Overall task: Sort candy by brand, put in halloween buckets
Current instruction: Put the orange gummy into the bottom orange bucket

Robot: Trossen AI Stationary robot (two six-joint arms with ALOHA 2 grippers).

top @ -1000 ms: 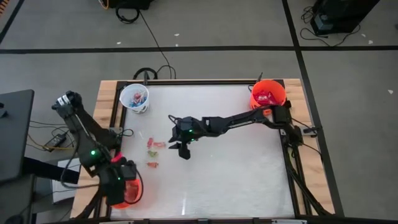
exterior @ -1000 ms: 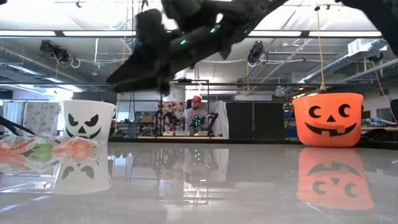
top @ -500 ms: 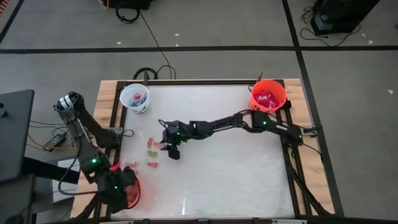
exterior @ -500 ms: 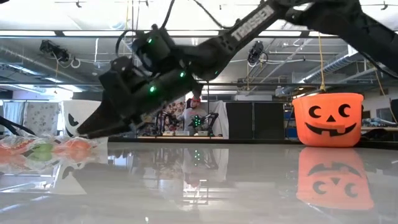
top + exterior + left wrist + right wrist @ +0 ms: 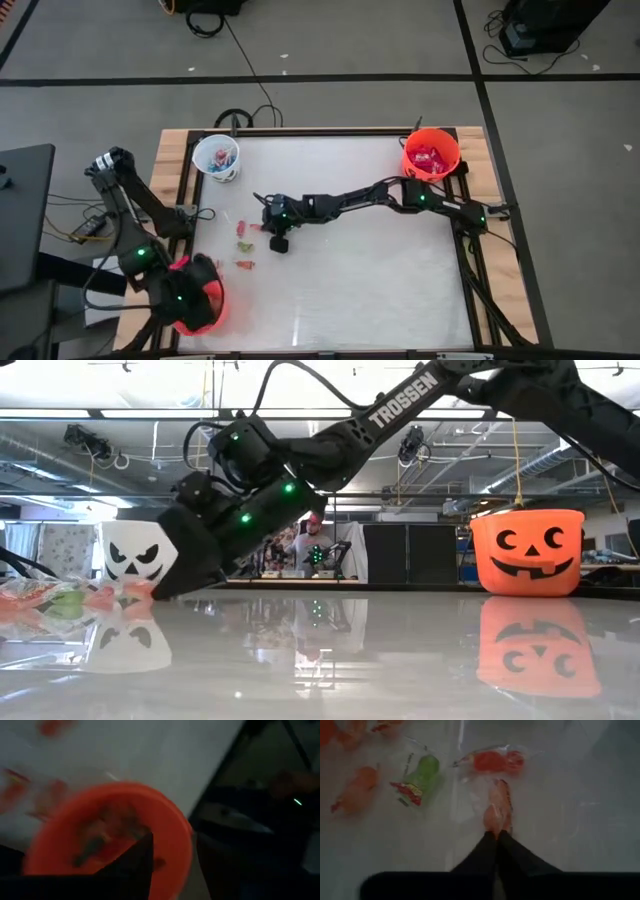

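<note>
left gripper (image 5: 195, 305) sits lower left of the high view over an orange bucket (image 5: 107, 837) at the table's near-left corner; cannot tell its finger state. white bucket (image 5: 216, 157) upper left, holds some candy. loose candy (image 5: 245, 240) lies left of centre on the table (image 5: 380, 270): green piece (image 5: 420, 780), orange-red pieces around it. right gripper (image 5: 268, 232) is down at the table beside that cluster, fingers pressed together with their tips at an orange-red piece (image 5: 497, 762); nothing clearly held. wrappers look light, crinkly, slippery on the glossy top, likely to skate if nudged. best pinch across the sweet's body, not the loose clear ends. second orange bucket (image 5: 431, 154) upper right, red packets inside.
</note>
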